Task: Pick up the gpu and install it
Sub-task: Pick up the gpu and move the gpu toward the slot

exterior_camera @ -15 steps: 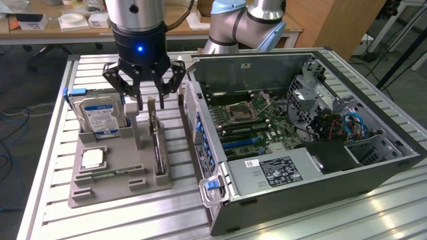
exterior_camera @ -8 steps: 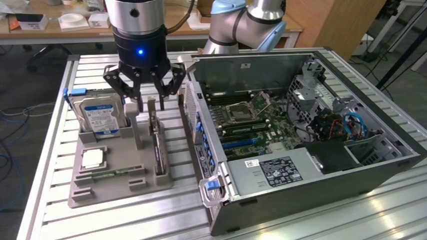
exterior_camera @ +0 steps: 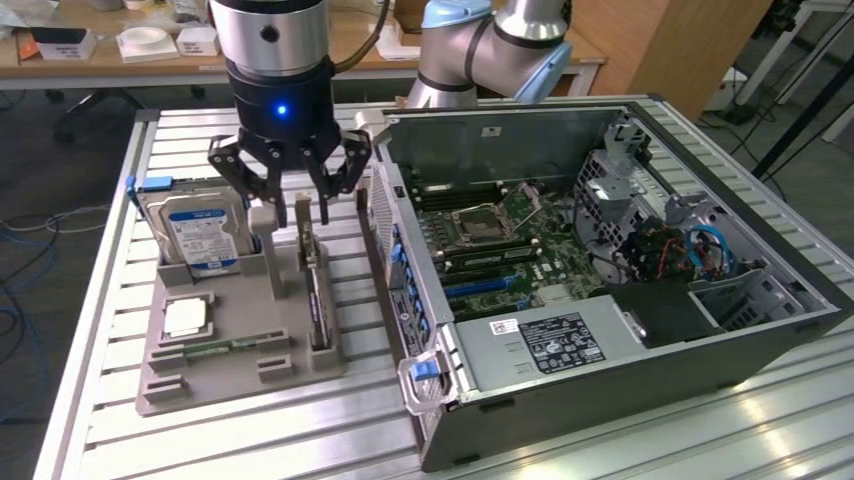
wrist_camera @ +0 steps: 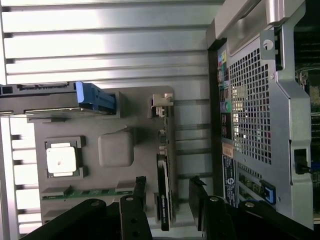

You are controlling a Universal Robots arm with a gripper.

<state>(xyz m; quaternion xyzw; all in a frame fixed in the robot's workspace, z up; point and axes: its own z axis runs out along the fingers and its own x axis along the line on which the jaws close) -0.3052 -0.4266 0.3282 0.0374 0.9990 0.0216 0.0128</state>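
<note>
The gpu (exterior_camera: pixel 315 290) is a thin dark card standing on edge in a slot of the grey holder tray (exterior_camera: pixel 227 375), its silver bracket at the far end. My gripper (exterior_camera: pixel 296 212) hangs open above the card's middle, one finger on each side of it. In the wrist view the gpu (wrist_camera: pixel 164 200) runs edge-on between my two dark fingertips (wrist_camera: pixel 141 186), with a gap on both sides; the gripper (wrist_camera: pixel 168 192) holds nothing.
The tray (wrist_camera: pixel 115 125) also holds a hard drive (exterior_camera: pixel 200 235) with a blue tab, a square processor (exterior_camera: pixel 187 317) and a green memory stick (exterior_camera: pixel 220 347). The open computer case (exterior_camera: pixel 601 280) lies at the exterior view's right, close beside the tray, its motherboard (exterior_camera: pixel 521 250) exposed.
</note>
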